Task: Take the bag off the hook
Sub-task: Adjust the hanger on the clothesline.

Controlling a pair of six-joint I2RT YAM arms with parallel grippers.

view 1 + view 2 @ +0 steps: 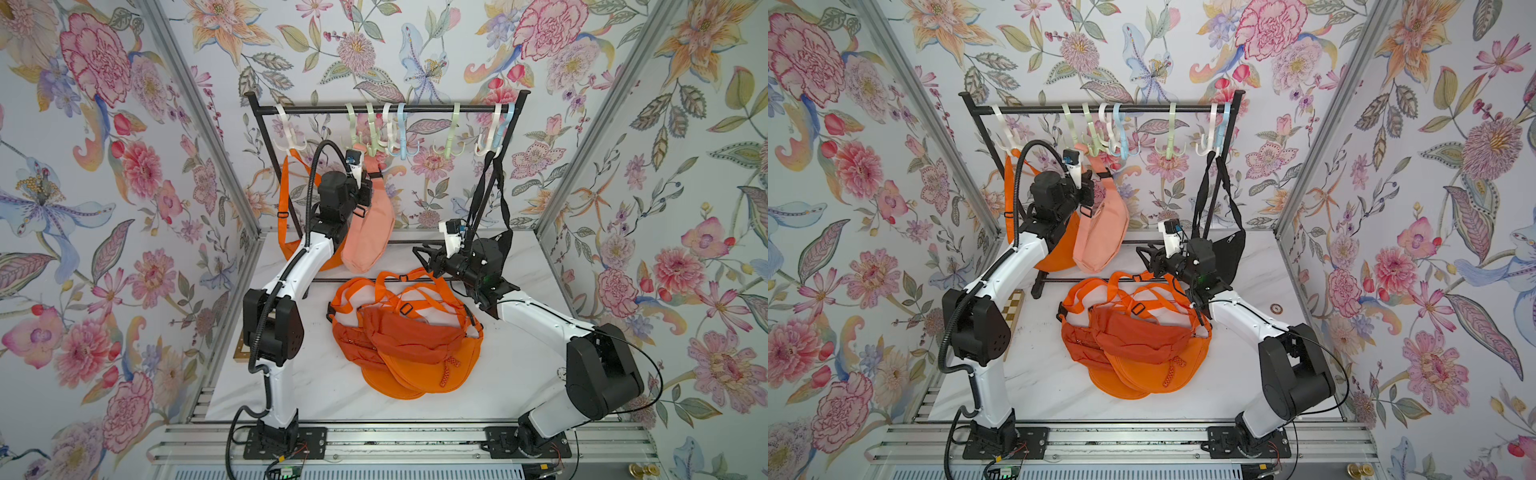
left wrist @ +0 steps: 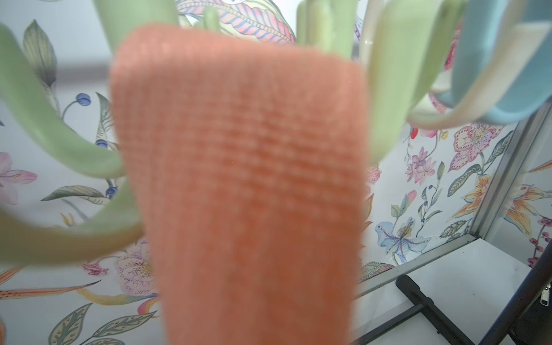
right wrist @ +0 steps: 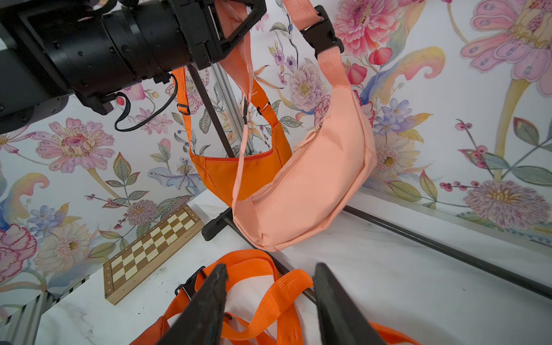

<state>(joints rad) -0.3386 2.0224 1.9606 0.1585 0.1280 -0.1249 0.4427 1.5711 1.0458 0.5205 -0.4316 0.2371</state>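
Peach sling bag (image 1: pixel 368 232) — hanging by its strap (image 2: pixel 239 155) from a green hook (image 1: pixel 371 139) on the rack (image 1: pixel 415 109), long axis running downward. Left gripper (image 1: pixel 366 185) clamped on that strap just below the hook, far nearer than the right. Calls for a lift first, probably. Right gripper (image 3: pixel 270 274): jaws apart, empty, over the orange bags (image 1: pixel 407 340). Strap's seat on the hook blurred — left fingertips hidden.

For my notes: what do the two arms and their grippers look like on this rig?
Both arms have white links and bulky black joints. The left arm carries a ribbed black hose; the right arm a thin black cable. The right gripper has dark, tapered fingers.
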